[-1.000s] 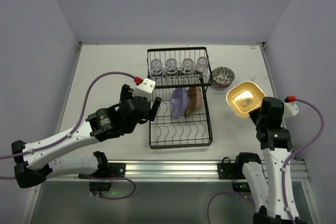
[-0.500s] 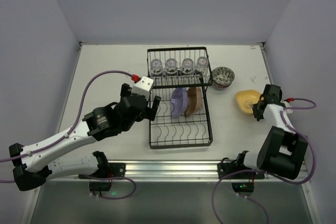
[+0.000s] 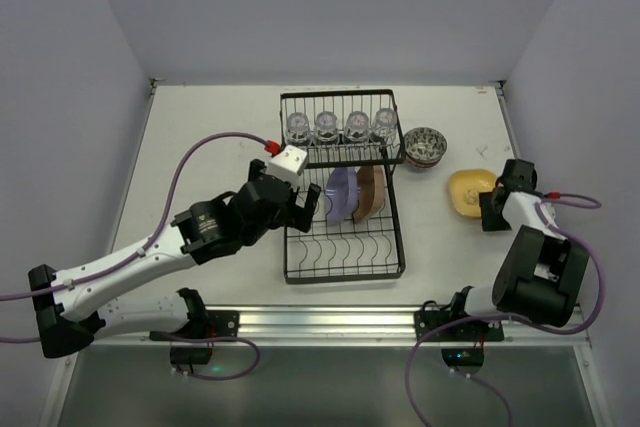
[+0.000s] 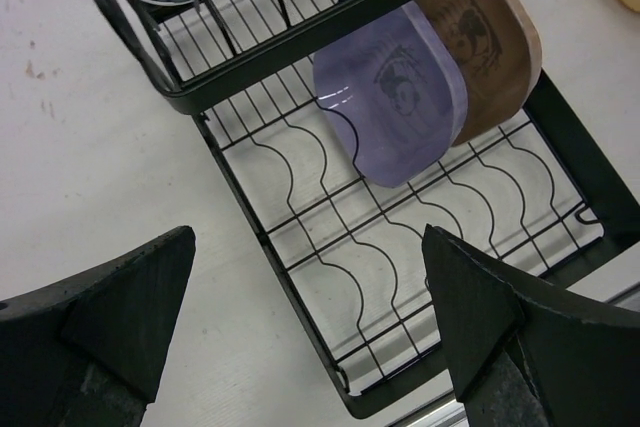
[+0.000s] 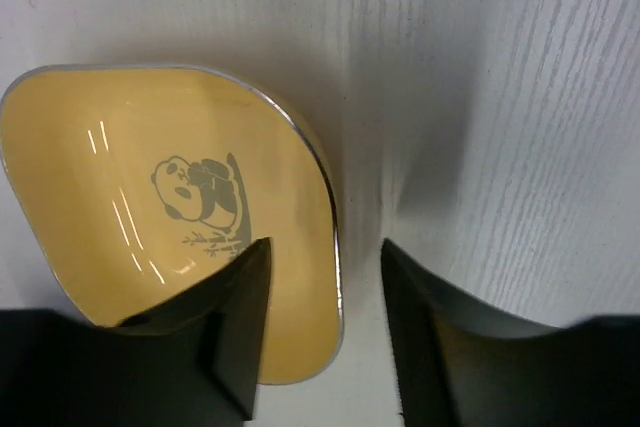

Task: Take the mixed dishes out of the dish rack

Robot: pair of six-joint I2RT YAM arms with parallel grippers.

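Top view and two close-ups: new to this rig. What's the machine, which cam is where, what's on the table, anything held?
Two robot arms stand at one edge of the table. The wide picture comes from a fixed camera above and behind them; each close-up is from a wrist camera, so the dark shapes at its bottom are that arm's claw. A black wire dish rack holds four glass cups on its upper shelf and a purple plate and a brown plate on edge in its lower tray. A patterned bowl sits right of it. The left claw hovers open by the rack. The right claw stands open astride the rim of the yellow plate lying on the table; nothing is held.
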